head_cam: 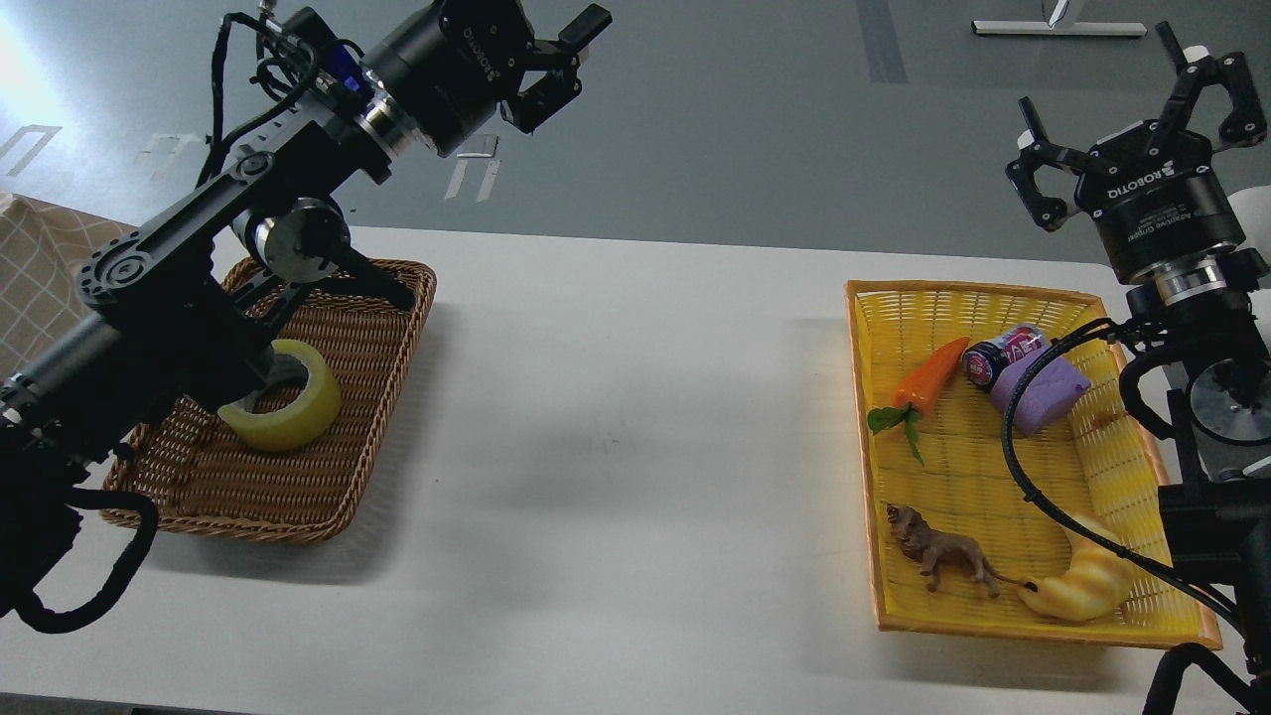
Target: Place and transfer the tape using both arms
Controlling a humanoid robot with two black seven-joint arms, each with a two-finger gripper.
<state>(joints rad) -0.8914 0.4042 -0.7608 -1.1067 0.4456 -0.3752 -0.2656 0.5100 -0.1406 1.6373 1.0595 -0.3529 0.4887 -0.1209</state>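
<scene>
The yellow tape roll lies flat in the brown wicker basket at the table's left; my left arm crosses in front and hides part of it. My left gripper is open and empty, held high above the table's far edge, to the right of the basket. My right gripper is open and empty, held high beyond the far right corner of the yellow basket.
The yellow basket holds an orange toy carrot, a small can, a purple block, a toy lion and a yellow croissant toy. The white table lies bare between the two baskets.
</scene>
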